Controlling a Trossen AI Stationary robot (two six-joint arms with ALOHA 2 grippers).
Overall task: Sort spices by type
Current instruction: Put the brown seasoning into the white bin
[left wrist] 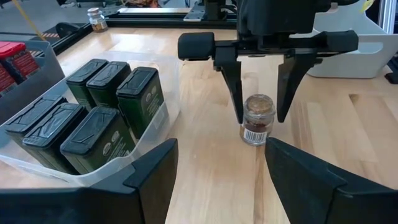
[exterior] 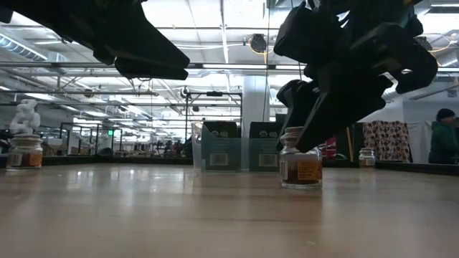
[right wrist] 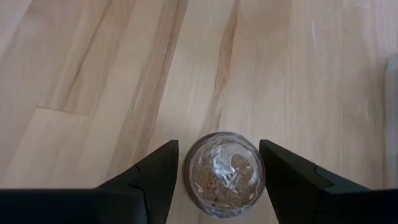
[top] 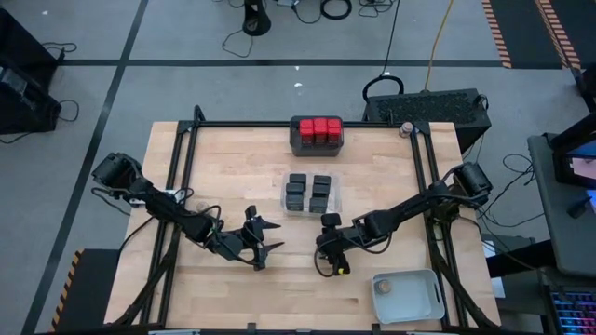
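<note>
A round clear jar (left wrist: 257,119) of brownish spice is seen standing upright on the wooden desk (top: 233,177), framed between the two dark fingers of the right gripper (left wrist: 259,102), which is lowered over it from above. In the right wrist view the jar (right wrist: 222,172) sits in the gap between the fingers (right wrist: 155,177), a thin strip of desk showing on each side, so the fingers are spread around the jar and not clenched on it; whether the pads touch the glass cannot be told. The left gripper (top: 265,244) is held apart from that jar, well to one side of the right fingers, with its own fingers (left wrist: 155,177) released and nothing between them. Beyond the right fingers, black boxy tins (left wrist: 99,118) are packed upright in a clear tray (top: 311,194), and farther off red-topped blocks (top: 319,129) are gathered in a dark grey tray (top: 296,144) at the desk's far edge. Another jar (top: 406,129) is left alone near the far corner, and one more (top: 385,288) lies in the pale grey tray (top: 424,312) on the near side of the right fingers. A person (exterior: 443,137) is visible in the room beyond.
</note>
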